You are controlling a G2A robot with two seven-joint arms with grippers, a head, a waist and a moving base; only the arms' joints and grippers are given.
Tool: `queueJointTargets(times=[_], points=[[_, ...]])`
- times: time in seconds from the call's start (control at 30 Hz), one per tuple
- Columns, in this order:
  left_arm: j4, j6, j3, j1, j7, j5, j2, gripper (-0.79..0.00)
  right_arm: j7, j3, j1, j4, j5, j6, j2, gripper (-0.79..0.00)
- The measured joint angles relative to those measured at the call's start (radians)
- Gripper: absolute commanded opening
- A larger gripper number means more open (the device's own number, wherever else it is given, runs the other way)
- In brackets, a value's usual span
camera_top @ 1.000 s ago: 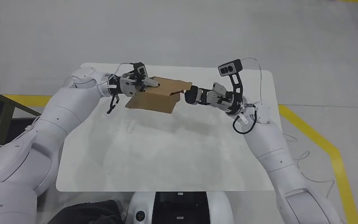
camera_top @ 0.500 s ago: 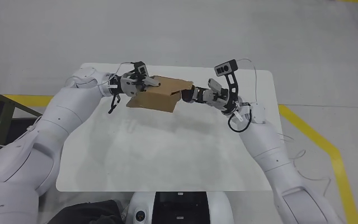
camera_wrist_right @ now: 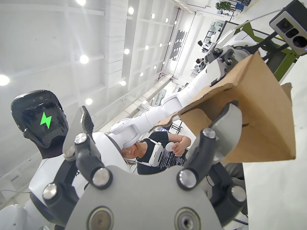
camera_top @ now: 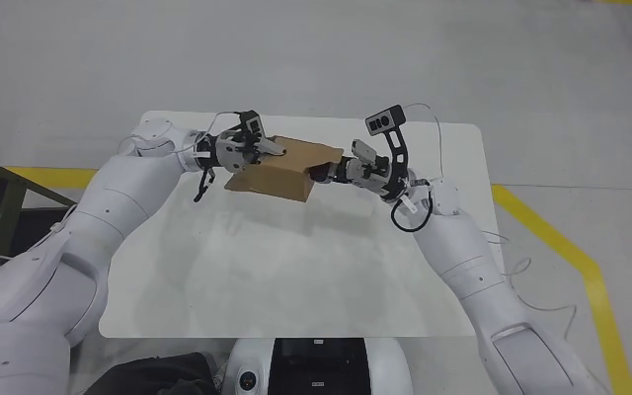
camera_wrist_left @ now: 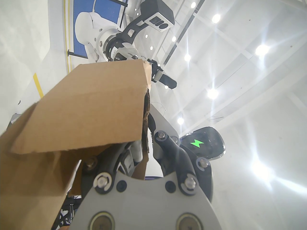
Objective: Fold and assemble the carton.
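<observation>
Probably the light, bendable carton (camera_top: 278, 170) is best taken at its edges: the left tool (camera_top: 268, 150) clamps one, the right tool (camera_top: 319, 174) stands spread at the other.

We see a white table (camera_top: 296, 267) with rounded corners, its long sides running left to right and its top plain and matte. It stands on a pale grey floor (camera_top: 316, 49). A yellow line (camera_top: 39, 176) on that floor meets the table's left side, and another yellow line (camera_top: 568, 247) bends past its right side. Over the far middle of the top hangs a brown cardboard carton (camera_top: 281, 168), partly folded, with its long side running left to right. Its lower edge stands clear of the table. The table's near edge runs across in front of us
</observation>
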Motion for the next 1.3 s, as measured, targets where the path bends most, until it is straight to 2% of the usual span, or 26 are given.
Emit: queueJointTargets(times=[0.33,0.7,1.07,1.3], points=[[-0.009,0.0,-0.011,0.006,0.0,0.008,0.001,-0.785,0.007,-0.001,0.001,0.0,-0.006,-0.014,-0.008,0.0],[0.033,-0.005,-0.025,0.004,0.0,0.02,-0.001,-0.785,0.041,0.04,-0.019,-0.025,0.008,-0.015,-0.001,0.0],[0.093,-0.019,-0.017,-0.003,0.0,0.078,-0.022,-0.785,0.047,0.176,-0.095,-0.143,-0.02,-0.009,0.036,0.0],[0.119,-0.041,-0.008,-0.01,0.0,0.136,-0.04,-0.785,0.045,0.187,-0.103,-0.165,-0.049,-0.003,0.042,0.0]])
